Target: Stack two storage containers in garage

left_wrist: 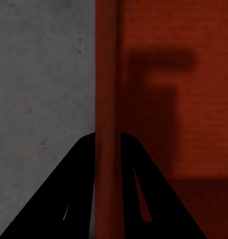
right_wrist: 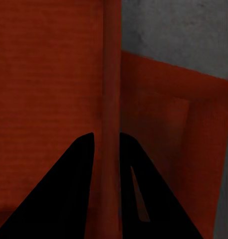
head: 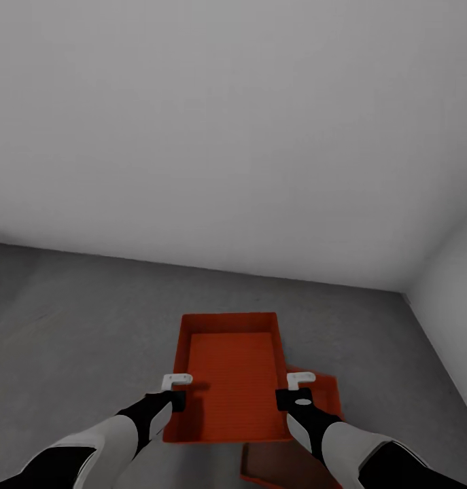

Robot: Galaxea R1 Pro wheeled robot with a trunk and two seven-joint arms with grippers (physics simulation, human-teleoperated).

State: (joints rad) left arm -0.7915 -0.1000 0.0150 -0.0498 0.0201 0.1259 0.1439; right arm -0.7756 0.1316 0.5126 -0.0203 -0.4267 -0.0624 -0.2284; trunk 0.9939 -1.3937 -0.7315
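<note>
Container one is held by its long walls, each gripped between narrow jaws, above the second container. It is kept level so it can be stacked; the lower one lies askew on the floor.

No text, label, brand, number or sign can be read anywhere in these views. The two orange-red storage containers in the lower middle of the head view carry plain, unmarked walls and bottoms, and the white walls and grey concrete floor around them bear no writing either.
</note>
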